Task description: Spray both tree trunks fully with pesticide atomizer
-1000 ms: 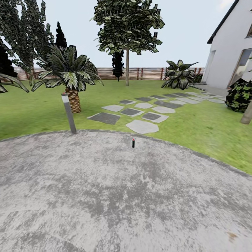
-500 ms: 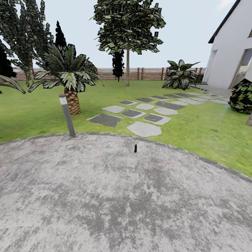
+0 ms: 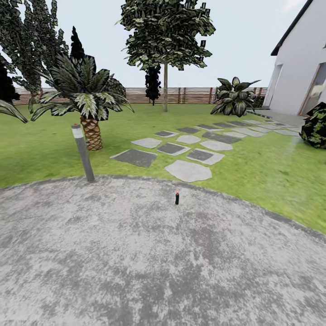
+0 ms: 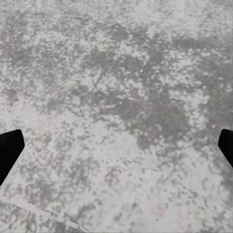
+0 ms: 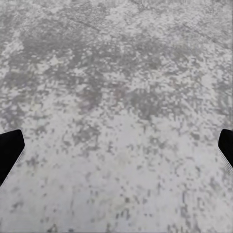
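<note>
A: Grey, mottled paving (image 3: 136, 262) underfoot, and plenty of it. Over to the left gripper (image 4: 116, 150) first: dark fingertips (image 4: 9, 153) parted wide, out at opposite edges of the left wrist view, holding nothing, speckled paving below.

B: Same story for the right gripper (image 5: 116, 150). Black fingertips (image 5: 9, 150) spread far apart, nothing pinched between, bare grey ground underneath.

A: Outward now, from the head camera. Pesticide atomizer (image 3: 177, 198) standing upright on the paving, close to its far curved edge. Small, dark, red at the tip. Well apart from both grippers by the look of it.

B: Just past that edge, green lawn (image 3: 271, 172). Pale and dark stepping stones (image 3: 188, 171) running away across the grass, the nearest right behind the atomizer, the rest trailing off to the far right.

A: Leaning grey bollard lamp (image 3: 82, 154) planted at the paving's far left edge. Beyond it, on the grass, a squat palm (image 3: 88, 104) with a scaly trunk and drooping fronds.

B: Further back, a leafy tree (image 3: 165, 90) on a slim trunk, dark crown high up. Beside it a dark narrow cypress (image 3: 152, 83), hard against the brown slatted fence (image 3: 190, 95).

A: Broad-leaved plant (image 3: 234, 97) near the fence's right end. White house (image 3: 299, 68) at the far right, round bush (image 3: 317, 124) just in front of it.
</note>
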Robot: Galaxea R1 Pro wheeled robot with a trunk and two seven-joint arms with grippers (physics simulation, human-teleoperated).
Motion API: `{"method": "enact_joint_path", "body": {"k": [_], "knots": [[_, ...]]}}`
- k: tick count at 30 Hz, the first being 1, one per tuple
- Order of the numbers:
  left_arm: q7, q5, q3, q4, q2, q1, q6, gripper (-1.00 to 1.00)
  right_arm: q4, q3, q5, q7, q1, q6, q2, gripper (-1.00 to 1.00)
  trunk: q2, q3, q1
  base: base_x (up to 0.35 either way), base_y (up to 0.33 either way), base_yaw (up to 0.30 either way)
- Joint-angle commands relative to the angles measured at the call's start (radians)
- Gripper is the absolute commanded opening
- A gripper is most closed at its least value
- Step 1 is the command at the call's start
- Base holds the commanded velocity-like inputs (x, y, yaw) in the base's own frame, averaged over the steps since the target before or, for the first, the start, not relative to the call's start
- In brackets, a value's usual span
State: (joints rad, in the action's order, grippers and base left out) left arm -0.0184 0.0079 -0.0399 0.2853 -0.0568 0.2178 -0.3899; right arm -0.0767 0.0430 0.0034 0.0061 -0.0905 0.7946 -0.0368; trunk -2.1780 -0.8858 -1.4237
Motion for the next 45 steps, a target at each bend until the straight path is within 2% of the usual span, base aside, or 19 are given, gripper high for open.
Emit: {"method": "enact_joint_path", "body": {"k": [1,39,42,45], "knots": [[0.000,0.000,0.000,0.000,0.000,0.000,0.000,1.00,0.000,0.000,0.000,0.000,0.000,0.000,0.000,1.00,0.000,0.000,0.000,0.338,0.000,0.000],[0.000,0.002,0.000,0.007,0.000,0.000,-0.002,1.00,-0.001,0.001,-0.001,-0.001,0.000,0.000,0.000,1.00,0.000,0.000,0.000,0.338,0.000,0.000],[0.000,0.002,0.000,0.006,0.000,0.000,-0.002,1.00,-0.028,0.004,-0.003,-0.002,0.000,0.000,-0.003,1.00,0.000,0.000,0.000,0.260,0.000,0.000],[0.000,0.001,0.000,0.006,0.000,0.000,-0.003,1.00,-0.102,0.006,-0.002,-0.003,0.000,-0.001,-0.003,1.00,0.000,0.000,0.000,0.148,0.000,0.000]]}}
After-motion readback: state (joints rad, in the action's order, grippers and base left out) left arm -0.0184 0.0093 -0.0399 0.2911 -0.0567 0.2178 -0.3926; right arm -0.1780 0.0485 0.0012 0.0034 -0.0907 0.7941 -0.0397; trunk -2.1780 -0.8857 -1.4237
